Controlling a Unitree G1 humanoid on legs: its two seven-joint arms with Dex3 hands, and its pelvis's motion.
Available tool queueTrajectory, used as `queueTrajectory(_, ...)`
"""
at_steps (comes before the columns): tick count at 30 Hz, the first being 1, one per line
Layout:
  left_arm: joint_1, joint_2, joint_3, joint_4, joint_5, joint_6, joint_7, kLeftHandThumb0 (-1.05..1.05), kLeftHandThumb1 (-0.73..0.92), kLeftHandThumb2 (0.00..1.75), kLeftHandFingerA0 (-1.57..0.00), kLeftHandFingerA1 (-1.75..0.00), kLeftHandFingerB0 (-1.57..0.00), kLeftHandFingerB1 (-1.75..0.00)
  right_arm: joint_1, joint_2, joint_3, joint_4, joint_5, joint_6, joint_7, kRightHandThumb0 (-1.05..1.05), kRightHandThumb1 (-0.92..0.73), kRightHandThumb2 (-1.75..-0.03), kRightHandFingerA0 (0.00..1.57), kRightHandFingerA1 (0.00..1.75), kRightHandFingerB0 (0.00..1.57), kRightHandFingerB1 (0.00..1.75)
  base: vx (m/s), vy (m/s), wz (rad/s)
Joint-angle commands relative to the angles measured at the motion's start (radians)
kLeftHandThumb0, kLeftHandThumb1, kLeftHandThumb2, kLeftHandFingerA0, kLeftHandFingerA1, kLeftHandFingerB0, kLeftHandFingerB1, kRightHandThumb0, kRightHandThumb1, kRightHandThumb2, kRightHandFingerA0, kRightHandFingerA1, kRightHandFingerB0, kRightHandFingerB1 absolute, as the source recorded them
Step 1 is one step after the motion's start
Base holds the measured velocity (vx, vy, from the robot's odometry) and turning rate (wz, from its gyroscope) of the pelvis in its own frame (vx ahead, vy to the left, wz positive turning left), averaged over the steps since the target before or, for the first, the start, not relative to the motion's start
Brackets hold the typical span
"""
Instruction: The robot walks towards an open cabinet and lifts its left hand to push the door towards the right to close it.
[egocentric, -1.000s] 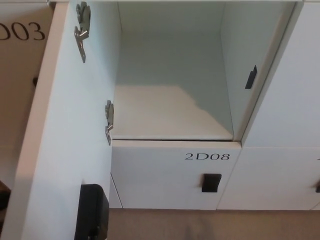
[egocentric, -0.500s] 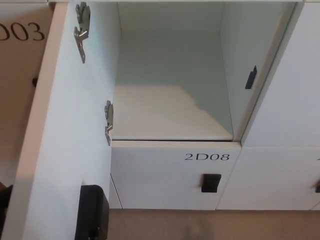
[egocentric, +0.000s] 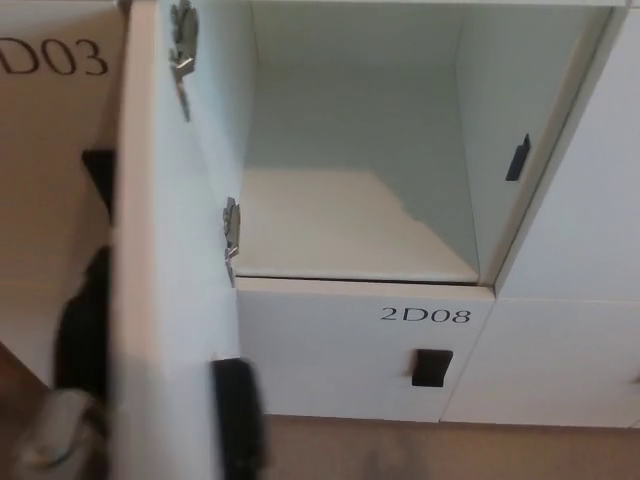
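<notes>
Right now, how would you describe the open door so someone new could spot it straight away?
Start at the open cabinet, the hollow compartment above the drawer front marked 2D08. The door stands out from its left edge on two metal hinges. It alone is swung out edge-on, with a black handle low down, while the neighbouring fronts are shut flat.

Left hand (egocentric: 82, 330) blurred, mostly hidden behind door (egocentric: 165, 300).

- Sitting below the open compartment: drawer front (egocentric: 350, 350) labelled 2D08, black handle (egocentric: 432, 367) underneath the label.
- Showing at far left: neighbouring panel (egocentric: 50, 150) marked D03.
- Running along bottom edge: tan floor (egocentric: 420, 450).
- Standing at right: plain white panels (egocentric: 580, 300).
</notes>
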Motion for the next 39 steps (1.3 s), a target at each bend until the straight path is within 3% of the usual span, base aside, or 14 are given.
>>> queueTrajectory(1, -0.279, -0.318, -0.332, 0.003, 0.175, 0.24, 0.117, -0.76, 0.8, 0.65, -0.27, -0.32, -0.24, -0.29, 0.01, -0.005, 0.031, -0.006, -0.043, -0.03, -0.008, -0.46, -0.65, -0.59, 0.69, 0.51, 0.53, 0.46, -0.01, 0.016, 0.06)
queueTrajectory(8, -0.594, -0.599, -0.474, 0.339, 0.278, 0.27, 0.156, -0.91, 0.78, 0.65, -0.4, -0.38, -0.37, -0.36, 0.042, 0.012, 0.121, -0.08, -0.131, -0.046, -0.044, -0.48, -0.66, -0.6, 0.78, 0.53, 0.59, 0.46, 0.0, 0.0, 0.23)
queueTrajectory(10, -0.704, -0.669, -0.501, 0.441, 0.296, 0.271, 0.164, -1.05, 0.6, 1.06, -0.52, -0.93, -0.44, -0.86, 0.037, 0.003, 0.148, -0.095, -0.156, -0.064, -0.044, -0.46, -0.68, -0.6, 0.78, 0.52, 0.64, 0.48, -0.01, 0.002, -0.03)
queueTrajectory(11, -0.743, -0.681, -0.513, 0.465, 0.305, 0.273, 0.168, -1.05, 0.26, 1.0, -1.08, -1.16, -0.72, -1.02, 0.034, -0.004, 0.158, -0.103, -0.165, -0.084, -0.038, -0.5, -0.71, -0.62, 0.78, 0.54, 0.69, 0.49, 0.0, 0.0, 0.0)
queueTrajectory(15, -0.821, -0.673, -0.524, 0.507, 0.316, 0.263, 0.17, -1.02, 0.26, 1.01, -1.23, -1.25, -0.92, -1.14, 0.023, -0.009, 0.178, -0.122, -0.176, -0.108, -0.033, -0.5, -0.7, -0.62, 0.74, 0.51, 0.67, 0.48, 0.01, 0.0, -0.02)
queueTrajectory(17, -0.88, -0.634, -0.522, 0.509, 0.315, 0.285, 0.166, -1.05, 0.25, 1.03, -1.17, -1.36, -1.07, -1.31, 0.013, -0.009, 0.187, -0.146, -0.176, -0.085, -0.037, -0.46, -0.68, -0.6, 0.81, 0.54, 0.63, 0.47, 0.01, 0.0, -0.08)
queueTrajectory(18, -0.914, -0.593, -0.517, 0.487, 0.314, 0.306, 0.154, -1.05, 0.7, 1.15, -0.53, -1.19, -0.34, -1.06, 0.008, -0.016, 0.195, -0.156, -0.186, -0.084, -0.04, -0.47, -0.68, -0.6, 0.78, 0.54, 0.63, 0.48, 0.0, 0.0, 0.0)
queueTrajectory(19, -0.937, -0.564, -0.514, 0.472, 0.313, 0.319, 0.146, -1.05, 0.7, 1.15, -0.53, -1.19, -0.34, -1.06, 0.005, -0.02, 0.201, -0.163, -0.194, -0.085, -0.042, -0.47, -0.68, -0.6, 0.78, 0.54, 0.63, 0.48, 0.0, 0.0, 0.0)
queueTrajectory(20, -0.964, -0.52, -0.493, 0.473, 0.302, 0.319, 0.142, -0.96, 0.67, 1.09, -0.26, -0.55, -0.22, -0.46, 0.006, -0.023, 0.207, -0.176, -0.201, -0.082, -0.044, -0.45, -0.64, -0.61, 0.79, 0.55, 0.6, 0.49, 0.0, 0.0, 0.0)
queueTrajectory(23, -1.014, -0.427, -0.445, 0.519, 0.281, 0.304, 0.153, -0.79, 0.86, 0.67, -0.29, -0.33, -0.24, -0.29, 0.013, -0.027, 0.217, -0.205, -0.207, -0.076, -0.04, -0.39, -0.54, -0.95, 0.72, 0.72, 0.48, 0.61, 0.0, 0.0, 0.0)
queueTrajectory(30, -0.937, -0.209, -0.409, 0.47, 0.267, 0.268, 0.122, -0.74, 0.85, 0.66, -0.3, -0.32, -0.3, -0.3, 0.004, -0.058, 0.256, -0.223, -0.249, -0.052, -0.037, -0.39, -0.55, -0.96, 0.72, 0.71, 0.47, 0.61, 0.0, 0.0, 0.0)
queueTrajectory(32, -0.786, -0.125, -0.448, 0.303, 0.291, 0.249, 0.063, -0.76, 0.8, 0.69, -0.4, -0.36, -0.34, -0.33, 0.002, -0.067, 0.264, -0.219, -0.259, -0.04, -0.037, -0.41, -0.7, -0.6, 0.76, 0.54, 0.56, 0.47, 0.0, 0.0, 0.0)
queueTrajectory(33, -0.644, -0.049, -0.485, 0.136, 0.3, 0.228, -0.004, -0.68, 0.62, 1.04, -0.42, -0.55, -0.22, -0.45, -0.002, -0.073, 0.267, -0.213, -0.261, -0.035, -0.036, -0.37, -0.55, -0.96, 0.72, 0.72, 0.49, 0.62, 0.0, 0.0, 0.0)
queueTrajectory(39, -0.193, 0.224, -0.584, -0.393, 0.246, 0.192, -0.176, -0.71, 0.65, 0.68, -0.61, -0.43, -0.51, -0.4, -0.032, -0.094, 0.28, -0.184, -0.265, -0.013, -0.033, -0.42, -0.71, -0.61, 0.77, 0.56, 0.55, 0.48, 0.0, 0.0, 0.0)
